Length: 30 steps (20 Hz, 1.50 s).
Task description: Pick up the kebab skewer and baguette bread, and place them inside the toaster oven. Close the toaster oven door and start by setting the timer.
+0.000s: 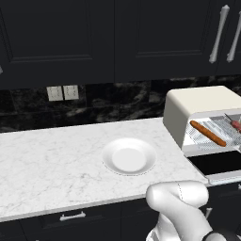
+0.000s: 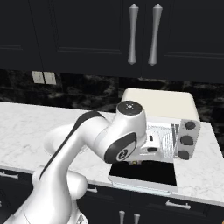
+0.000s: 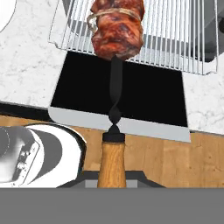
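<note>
Claw clamping wooden handle of meat-chunk kebab skewer; rigid, front-heavy, likely tipping over wire rack.

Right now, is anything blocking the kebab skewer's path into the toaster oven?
Nothing visible. The toaster oven door lies folded down, the kebab skewer already reaches over the wire rack, and the baguette bread lies off to one side.
</note>
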{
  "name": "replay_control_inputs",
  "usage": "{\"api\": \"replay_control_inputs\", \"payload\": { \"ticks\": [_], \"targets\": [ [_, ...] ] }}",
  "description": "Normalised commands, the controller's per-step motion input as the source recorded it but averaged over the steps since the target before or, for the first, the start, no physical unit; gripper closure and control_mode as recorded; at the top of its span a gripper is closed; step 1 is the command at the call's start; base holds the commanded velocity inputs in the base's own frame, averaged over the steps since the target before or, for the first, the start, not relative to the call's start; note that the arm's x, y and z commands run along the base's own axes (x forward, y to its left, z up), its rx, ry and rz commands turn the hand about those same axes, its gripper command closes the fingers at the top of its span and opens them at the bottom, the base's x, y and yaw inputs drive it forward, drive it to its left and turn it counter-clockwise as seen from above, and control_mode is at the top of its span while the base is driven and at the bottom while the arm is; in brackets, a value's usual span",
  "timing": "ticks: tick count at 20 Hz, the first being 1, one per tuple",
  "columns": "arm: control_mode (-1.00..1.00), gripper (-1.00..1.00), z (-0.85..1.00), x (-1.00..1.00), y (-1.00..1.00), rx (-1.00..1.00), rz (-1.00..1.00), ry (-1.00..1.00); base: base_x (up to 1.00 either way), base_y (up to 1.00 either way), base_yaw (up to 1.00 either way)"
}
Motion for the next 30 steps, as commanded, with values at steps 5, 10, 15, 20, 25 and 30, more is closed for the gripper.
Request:
{"api": "replay_control_inputs", "payload": {
  "ticks": [5,10,15,20,25,30],
  "targets": [
    [-1.0,1.0,-0.63,0.28,-0.27,0.04,-0.13,-0.02,0.0,0.0,0.0],
    [-1.0,1.0,-0.13,0.66,-0.39,0.06,-0.09,0.0,0.0,0.0,0.0],
    [-1.0,1.0,-0.03,0.42,-0.32,0.04,0.0,0.08,0.0,0.0,0.0],
    [-1.0,1.0,-0.15,0.08,-0.26,0.01,0.0,0.09,0.0,0.0,0.0],
    [-1.0,1.0,-0.1,0.03,-0.16,0.05,0.0,0.03,0.0,0.0,0.0],
    [-1.0,1.0,-0.11,0.38,0.0,0.03,0.0,0.0,0.0,0.0,0.0]
  ]
}}
